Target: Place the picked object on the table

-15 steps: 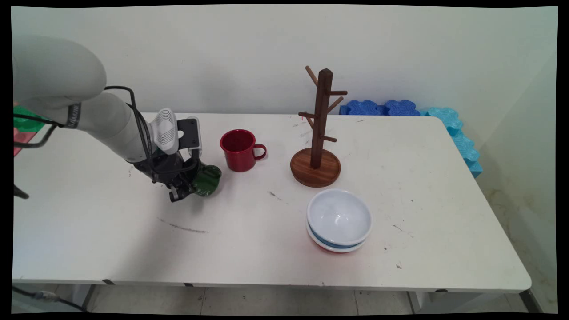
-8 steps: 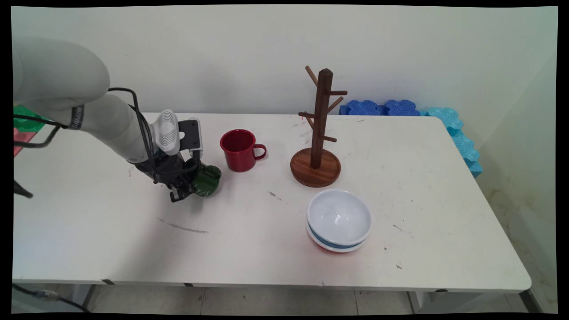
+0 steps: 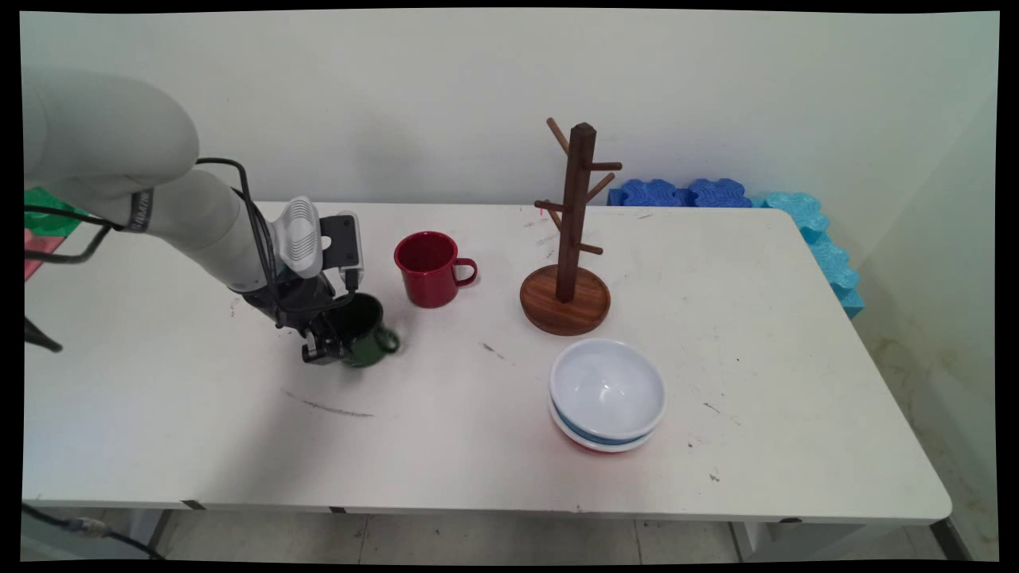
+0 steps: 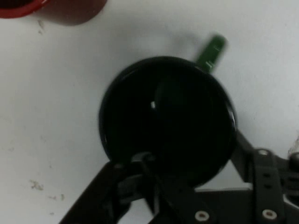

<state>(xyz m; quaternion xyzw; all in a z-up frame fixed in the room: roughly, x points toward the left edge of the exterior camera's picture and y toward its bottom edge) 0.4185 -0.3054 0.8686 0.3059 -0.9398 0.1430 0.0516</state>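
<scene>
A dark green mug (image 3: 368, 334) stands on the white table (image 3: 446, 430), left of centre, mouth up and tipped slightly toward the camera, its handle (image 3: 390, 342) pointing right. My gripper (image 3: 330, 346) is shut on its left rim. In the hand view the green mug (image 4: 163, 112) shows its dark inside, with the gripper (image 4: 189, 154) at its lower rim: one finger (image 4: 140, 161) reaches inside, the other (image 4: 243, 149) lies outside. The green handle (image 4: 212, 49) sticks out at upper right. A red mug (image 3: 430, 270) stands upright just beyond, and the red mug (image 4: 60, 9) shows at the hand view's top left.
A wooden mug tree (image 3: 569, 239) on a round base stands right of the red mug. A stack of bowls (image 3: 607, 394), pale blue on top, sits in front of it. Blue foam blocks (image 3: 796, 215) line the table's far right corner.
The green mug, lying tipped over in the gripper before, now stands mouth up with its handle to the right. The hand has barely shifted.
</scene>
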